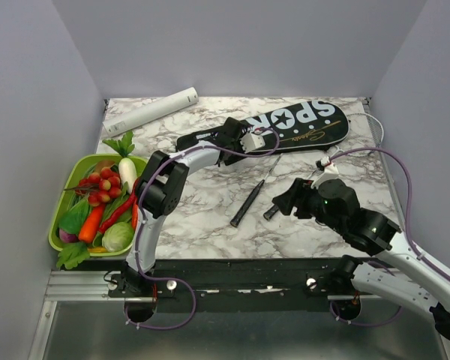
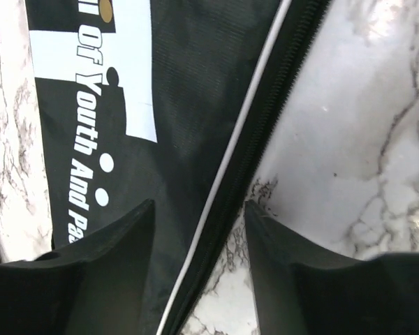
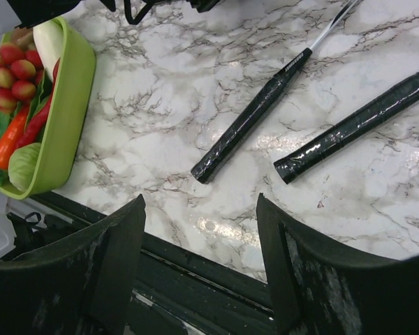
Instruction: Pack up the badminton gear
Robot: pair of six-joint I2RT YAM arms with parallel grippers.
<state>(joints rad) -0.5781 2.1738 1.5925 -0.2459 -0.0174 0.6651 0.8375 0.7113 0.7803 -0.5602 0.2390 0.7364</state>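
Note:
The long black bag (image 1: 300,127) lettered "SPOR" lies at the back of the table. My left gripper (image 1: 214,139) is open at its narrow end. In the left wrist view the jaws (image 2: 199,206) straddle the bag's (image 2: 181,105) zipped edge without closing on it. Two black racket handles lie mid-table, one (image 1: 247,204) free and one (image 1: 272,213) partly under my right gripper (image 1: 283,201). In the right wrist view both handles (image 3: 248,125) (image 3: 356,125) lie ahead of the open, empty right gripper (image 3: 200,199). The shafts run toward the bag; the stringed frames are mostly hidden.
A green tray (image 1: 64,202) of toy vegetables sits at the left edge, also in the right wrist view (image 3: 63,118). A white tube (image 1: 151,109) lies at the back left. The table's near edge and a black rail (image 1: 232,270) run below the right gripper.

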